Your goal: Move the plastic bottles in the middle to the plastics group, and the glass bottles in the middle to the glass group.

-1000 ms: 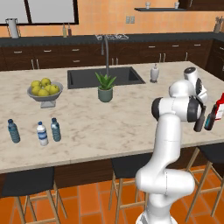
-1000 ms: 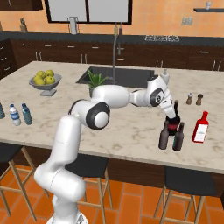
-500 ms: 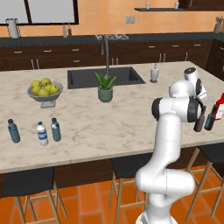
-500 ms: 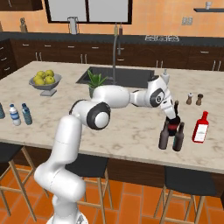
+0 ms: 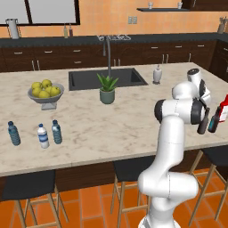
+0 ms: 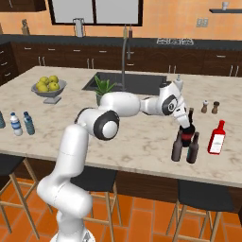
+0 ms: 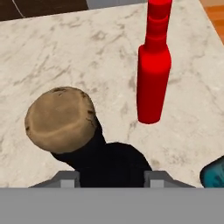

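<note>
Gripper (image 6: pixel 185 125): over the black bottle (image 7: pixel 114 162), a fingertip (image 7: pixel 66 177) on each side of its body below the neck; I cannot tell whether it grips or has let go
Black bottle: upright, red label, right end of the counter (image 6: pixel 142 142), near its front edge
Dark bottles (image 6: pixel 177 145): two slimmer ones just in front of the black one, side by side
Red bottle (image 6: pixel 217 137): just right of the dark ones, upright
Water bottles (image 5: pixel 42 136): three in a row, far left, near the front edge
Grey-blue bottle (image 5: pixel 56 132): rightmost of that row
Shakers (image 6: pixel 210 107): behind the red bottle
</note>
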Robot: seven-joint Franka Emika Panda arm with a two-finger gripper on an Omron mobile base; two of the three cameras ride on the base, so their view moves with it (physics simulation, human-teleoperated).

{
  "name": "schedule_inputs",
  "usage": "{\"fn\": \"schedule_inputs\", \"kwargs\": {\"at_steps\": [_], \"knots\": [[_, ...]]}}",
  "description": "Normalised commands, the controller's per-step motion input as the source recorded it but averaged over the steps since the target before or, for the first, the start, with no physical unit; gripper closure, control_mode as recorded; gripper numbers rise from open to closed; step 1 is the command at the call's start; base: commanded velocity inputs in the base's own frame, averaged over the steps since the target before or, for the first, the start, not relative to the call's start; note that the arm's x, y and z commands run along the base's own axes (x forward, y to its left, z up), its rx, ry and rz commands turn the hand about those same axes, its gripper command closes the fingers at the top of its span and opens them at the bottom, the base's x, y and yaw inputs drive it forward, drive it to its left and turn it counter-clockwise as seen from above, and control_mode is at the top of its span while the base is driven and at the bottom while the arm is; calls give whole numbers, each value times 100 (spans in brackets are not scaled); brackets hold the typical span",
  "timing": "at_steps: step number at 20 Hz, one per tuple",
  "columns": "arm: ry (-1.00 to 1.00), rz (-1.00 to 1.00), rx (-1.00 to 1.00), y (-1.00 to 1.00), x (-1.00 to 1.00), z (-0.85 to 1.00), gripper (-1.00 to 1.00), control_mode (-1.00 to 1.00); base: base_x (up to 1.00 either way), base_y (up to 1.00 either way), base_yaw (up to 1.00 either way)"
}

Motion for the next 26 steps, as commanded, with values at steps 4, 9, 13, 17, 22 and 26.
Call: {"fn": "schedule_inputs", "kwargs": {"at_steps": [4,9,13,17,22,26], "knots": [[0,0,-2,0,0,0,-100,-100,0,0,0],[-1,0,-1,0,0,37,-100,-100,0,0,0],[-3,0,0,0,-1,78,-100,-100,0,0,0],[2,0,-6,6,-9,50,-100,-100,0,0,0],[-3,9,-15,68,-78,25,-100,-100,0,0,0],[-5,24,0,53,-85,0,-100,-100,0,0,0]]}}
